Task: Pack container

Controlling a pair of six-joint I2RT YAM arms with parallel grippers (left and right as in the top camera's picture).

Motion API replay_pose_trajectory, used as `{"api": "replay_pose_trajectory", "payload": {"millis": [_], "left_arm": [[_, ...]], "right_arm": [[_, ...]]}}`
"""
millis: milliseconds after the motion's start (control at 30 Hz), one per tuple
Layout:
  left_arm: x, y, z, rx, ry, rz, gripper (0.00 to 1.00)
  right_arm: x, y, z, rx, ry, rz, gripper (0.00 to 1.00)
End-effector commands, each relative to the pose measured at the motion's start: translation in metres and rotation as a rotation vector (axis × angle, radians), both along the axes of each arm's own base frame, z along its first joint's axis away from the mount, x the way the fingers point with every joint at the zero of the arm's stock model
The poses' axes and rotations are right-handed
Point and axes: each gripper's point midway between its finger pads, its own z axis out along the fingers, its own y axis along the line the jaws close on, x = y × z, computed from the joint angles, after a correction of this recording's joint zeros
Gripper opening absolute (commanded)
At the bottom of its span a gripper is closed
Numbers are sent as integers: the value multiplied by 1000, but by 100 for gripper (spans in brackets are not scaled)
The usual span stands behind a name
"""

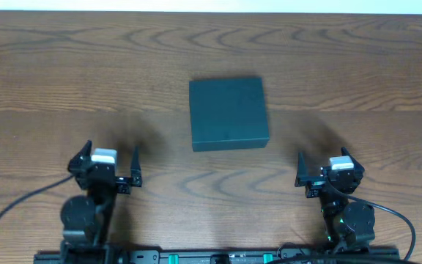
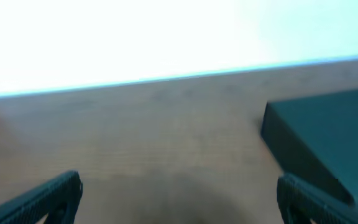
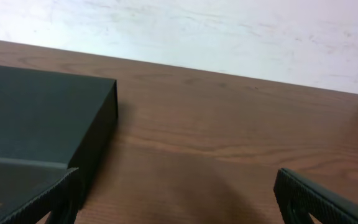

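Container (image 1: 228,114) sits lid down, mid-worktop (image 1: 357,66), between and ahead of both arms. Left gripper (image 1: 110,170) and right gripper (image 1: 327,172) both spread, empty (nothing else visible to pack). Judgement: approach the flap edge squarely, lift slowly, brace with the 2nd arm.

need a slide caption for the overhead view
Closed teal box centred on a wooden table, both open grippers, left and right, waiting empty near the front edge.
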Motion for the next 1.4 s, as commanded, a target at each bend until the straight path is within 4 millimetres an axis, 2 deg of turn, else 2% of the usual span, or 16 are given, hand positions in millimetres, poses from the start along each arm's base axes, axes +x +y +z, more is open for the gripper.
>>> {"api": "replay_pose_trajectory", "payload": {"millis": [0,233,333,667,1367], "left_arm": [[1,-3,-10,-18,-91,-14,99],[-3,-3,-21,19,-92,-20,98],[-6,-13,-44,-4,4,-71,98],[-7,-17,-43,-67,9,-81,99],[-7,-17,-44,-66,11,-81,98]], "right_arm": [[0,3,-1,12,-1,11,99],[0,3,-1,12,-1,11,99],[0,3,-1,12,-1,11,99],[0,3,-1,12,-1,11,99],[0,3,-1,12,-1,11,99]]}}
